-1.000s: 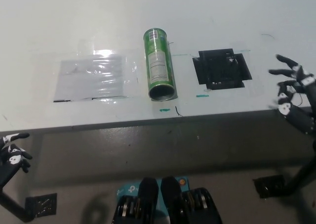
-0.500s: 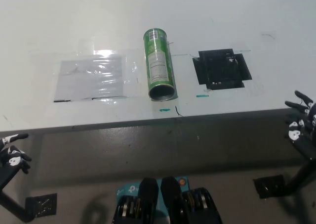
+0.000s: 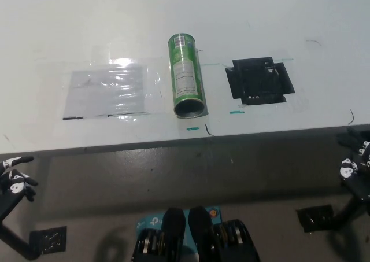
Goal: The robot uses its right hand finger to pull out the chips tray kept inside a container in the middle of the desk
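Head view: green can (image 3: 187, 75) lying mid-desk (image 3: 69, 30), open mouth toward robot (inside dark). Right hand (image 3: 356, 161) now lower, below desk edge; fingers unclear. Left hand (image 3: 14, 179) resting lower left, fingers unclear.

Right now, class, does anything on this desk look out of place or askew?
The green chips can lies on its side mid-desk, open mouth toward the near edge. The black patch right of it sits slightly crooked. Nothing looks spilled. Both hands hang below the desk edge.
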